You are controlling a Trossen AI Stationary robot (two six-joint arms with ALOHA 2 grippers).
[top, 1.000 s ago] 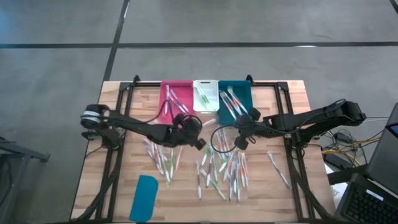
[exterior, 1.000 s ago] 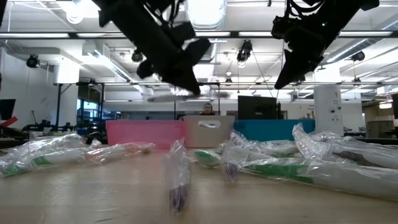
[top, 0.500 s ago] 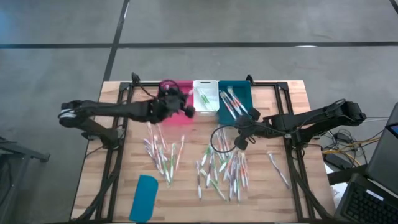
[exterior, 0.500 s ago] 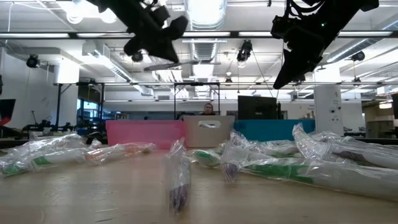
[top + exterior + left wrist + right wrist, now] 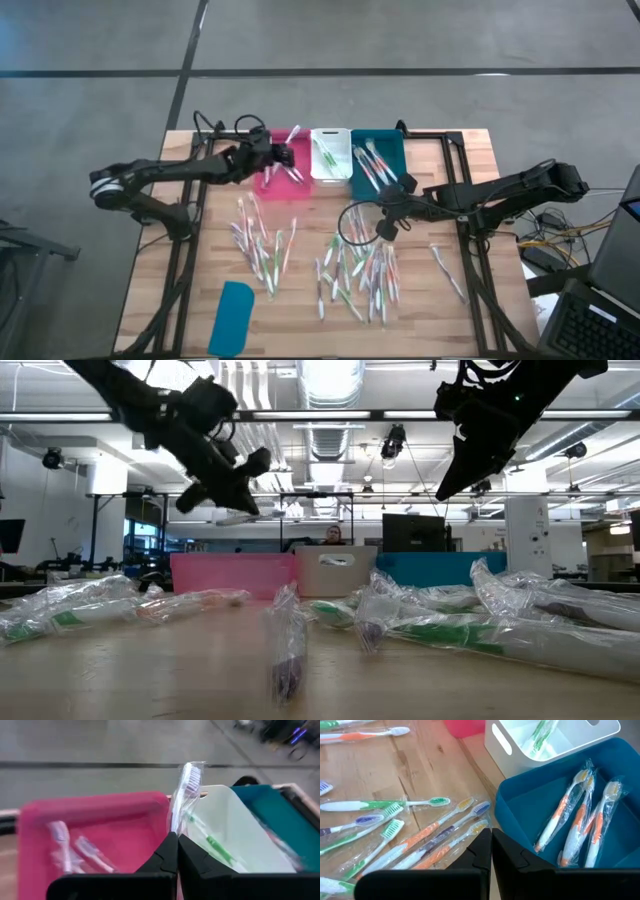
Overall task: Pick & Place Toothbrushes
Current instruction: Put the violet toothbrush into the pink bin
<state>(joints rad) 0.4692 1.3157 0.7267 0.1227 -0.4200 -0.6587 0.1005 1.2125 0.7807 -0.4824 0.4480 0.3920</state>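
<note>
Left gripper [image 5: 177, 840] over pink bin [image 5: 272, 178], fingers clamped on wrapped purple toothbrush [image 5: 184, 795]; right gripper [image 5: 388, 222] above scattered toothbrushes [image 5: 355, 275] mid-counter, fingers closed, empty.

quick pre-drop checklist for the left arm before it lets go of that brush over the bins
1. Grip: left end effector shut on a wrapped purple-bristled toothbrush - ok.
2. Position: in the high view, left end effector sits over the pink plastic bin - ok.
3. Colour match: pink bin already holds pink or purple brushes; green ones lie in the white plastic bin - ok.
4. Brush overhang: its head reaches toward the rim between the pink and white bins; whether it will fall inside - cannot tell.
5. Right end effector shut, empty, over the loose wrapped toothbrushes on the wooden table, apart from the left arm - ok.
</note>
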